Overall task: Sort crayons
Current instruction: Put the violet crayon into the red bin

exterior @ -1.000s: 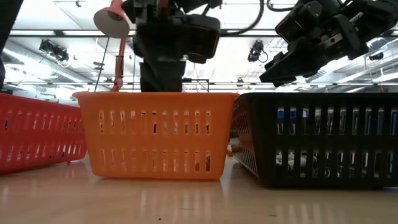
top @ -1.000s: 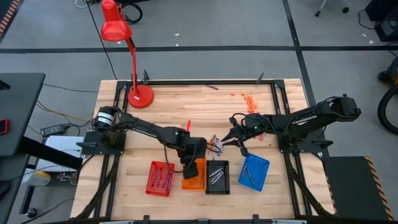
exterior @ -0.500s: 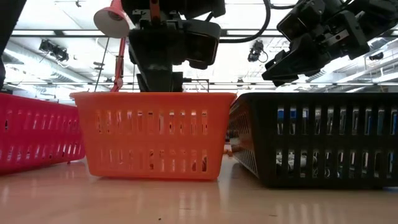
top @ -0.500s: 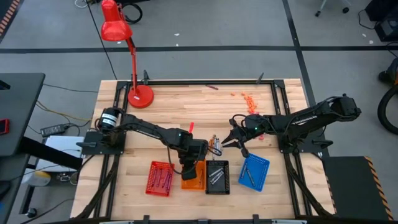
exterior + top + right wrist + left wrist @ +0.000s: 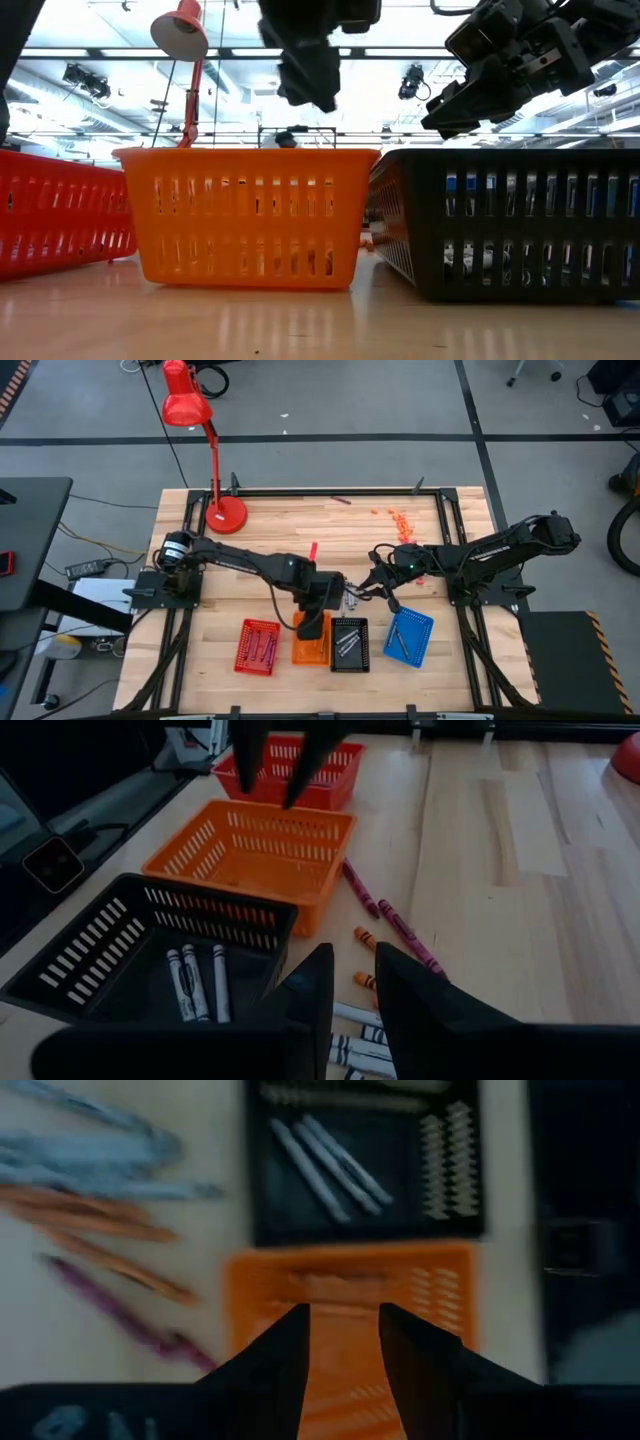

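Grey-white crayons [image 5: 197, 982] already lay in the black mesh tray [image 5: 60, 982], while loose crayons [image 5: 384, 926] remained on the wooden table [image 5: 520, 870]; the left gripper [image 5: 340, 1342] hovered spread and empty over the orange mesh tray [image 5: 250, 845], the right gripper [image 5: 350, 982] waited half-parted nearby.

Red desk lamp [image 5: 190, 420] at table's [image 5: 260, 530] far corner; orange crumbs [image 5: 402, 518] scattered opposite

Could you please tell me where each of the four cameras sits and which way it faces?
High: overhead, straight down on table and both arms.
Low: table height, facing orange tray; both grippers above.
Left wrist: over orange tray, black tray; left gripper, jaws open.
Right wrist: toward trays, loose crayons; right gripper.
All share the orange tray.
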Motion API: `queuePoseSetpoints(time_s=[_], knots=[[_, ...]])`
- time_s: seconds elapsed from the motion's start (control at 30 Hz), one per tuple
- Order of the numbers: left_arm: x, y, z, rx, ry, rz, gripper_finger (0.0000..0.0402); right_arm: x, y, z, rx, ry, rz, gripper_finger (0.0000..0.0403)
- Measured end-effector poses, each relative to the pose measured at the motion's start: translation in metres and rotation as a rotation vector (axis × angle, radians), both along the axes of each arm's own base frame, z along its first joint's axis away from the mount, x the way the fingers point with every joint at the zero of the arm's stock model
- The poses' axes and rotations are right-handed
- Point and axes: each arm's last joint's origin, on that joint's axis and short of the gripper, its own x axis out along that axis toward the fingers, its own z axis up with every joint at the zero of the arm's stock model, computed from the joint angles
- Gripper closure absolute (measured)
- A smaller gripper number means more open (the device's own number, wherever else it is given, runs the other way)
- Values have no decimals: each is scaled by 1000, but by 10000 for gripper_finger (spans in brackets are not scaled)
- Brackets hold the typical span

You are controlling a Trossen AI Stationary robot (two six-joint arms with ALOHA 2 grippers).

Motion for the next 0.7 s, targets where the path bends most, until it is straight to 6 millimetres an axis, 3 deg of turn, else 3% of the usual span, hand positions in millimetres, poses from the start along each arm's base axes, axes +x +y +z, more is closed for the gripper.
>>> queuePoseSetpoints(time_s=[0.2, 0.43, 0.7], knots=[[-3, 15, -8, 152, 52, 68, 269, -1, 0, -2, -5, 22, 2, 321], [-4, 39, -39, 178, 79, 256, 269, -1, 0, -2, -15, 19, -8, 321], [9, 46, -75, 210, 64, 332, 269, 0, -1, -1, -27, 3, -21, 321]])
